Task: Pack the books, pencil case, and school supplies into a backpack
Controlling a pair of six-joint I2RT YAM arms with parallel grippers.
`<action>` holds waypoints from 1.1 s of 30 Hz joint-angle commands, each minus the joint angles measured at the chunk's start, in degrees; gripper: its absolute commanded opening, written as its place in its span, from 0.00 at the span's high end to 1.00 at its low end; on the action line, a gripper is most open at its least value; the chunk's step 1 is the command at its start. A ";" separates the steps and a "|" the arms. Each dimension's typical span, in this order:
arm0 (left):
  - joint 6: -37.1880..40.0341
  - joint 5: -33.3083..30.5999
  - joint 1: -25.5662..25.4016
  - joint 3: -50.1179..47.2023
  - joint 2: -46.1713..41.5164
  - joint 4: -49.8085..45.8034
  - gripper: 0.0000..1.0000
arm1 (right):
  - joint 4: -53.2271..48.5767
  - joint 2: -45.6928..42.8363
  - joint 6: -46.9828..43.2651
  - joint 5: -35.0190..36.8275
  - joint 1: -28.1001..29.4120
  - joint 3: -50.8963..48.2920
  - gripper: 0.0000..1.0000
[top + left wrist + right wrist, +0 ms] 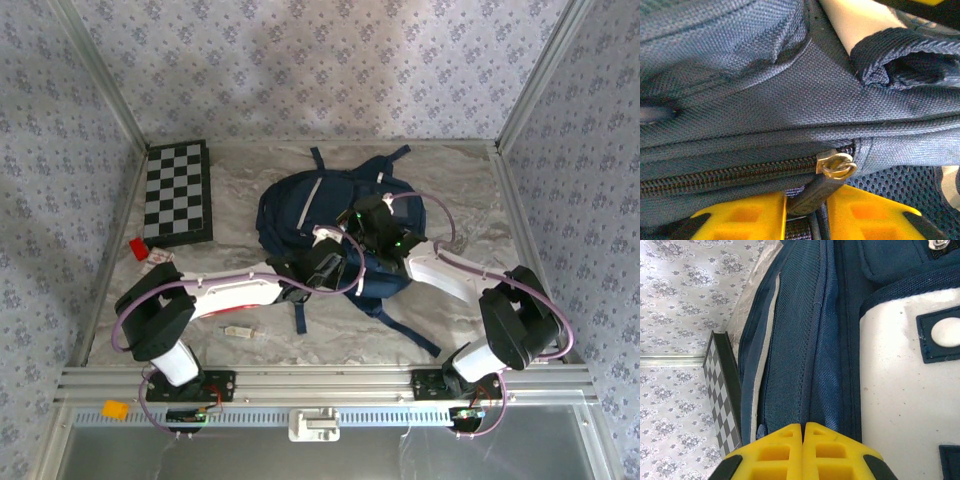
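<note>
zipper pull between left gripper fingers

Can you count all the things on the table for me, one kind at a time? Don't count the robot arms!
Navy-blue fabric backpack: 1
Black-and-white chequered board: 1
Tiny red block: 1
Small white card: 1
Small pale stick-like item: 1
Red flat item: 1
Total: 6
</note>
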 commanded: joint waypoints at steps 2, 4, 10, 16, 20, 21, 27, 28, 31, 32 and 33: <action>5.20 3.14 1.46 3.01 -0.47 4.07 0.86 | 2.84 -0.41 -0.07 0.72 0.27 2.25 1.00; 7.35 4.97 2.38 2.19 -1.82 4.58 0.96 | 2.57 -0.76 -0.64 0.85 0.11 1.90 1.00; 8.31 9.44 7.38 -1.25 -6.24 2.92 1.00 | 0.85 -2.58 -1.94 0.44 -0.95 1.03 1.00; 11.88 10.54 10.74 -4.04 -8.55 0.33 1.00 | -1.17 -3.86 -2.83 0.64 -1.68 0.46 1.00; 13.21 13.30 13.38 -4.82 -8.69 -0.62 1.00 | -1.71 -4.20 -3.46 0.67 -1.66 0.72 1.00; 13.38 13.72 13.76 -4.83 -8.82 -0.68 1.00 | -1.96 -4.17 -3.54 0.61 -1.62 0.74 1.00; 13.48 15.87 14.05 -3.90 -9.29 -0.20 1.00 | -5.30 -4.11 -7.46 -0.96 -1.53 2.73 1.00; 12.96 16.37 14.02 -3.72 -9.29 -0.02 1.00 | -5.69 -4.17 -8.23 -1.70 -1.53 2.93 0.95; 11.17 15.84 13.98 -3.20 -9.14 0.28 1.00 | -6.47 -5.72 -10.92 -4.69 -1.21 2.08 0.72; 10.91 15.72 14.08 -2.87 -9.00 -0.10 1.00 | -6.91 -6.88 -11.31 -4.76 -0.90 1.15 0.64; 10.73 15.90 14.12 -2.77 -8.87 -0.22 1.00 | -6.88 -7.97 -11.66 -5.07 -0.56 0.17 0.58</action>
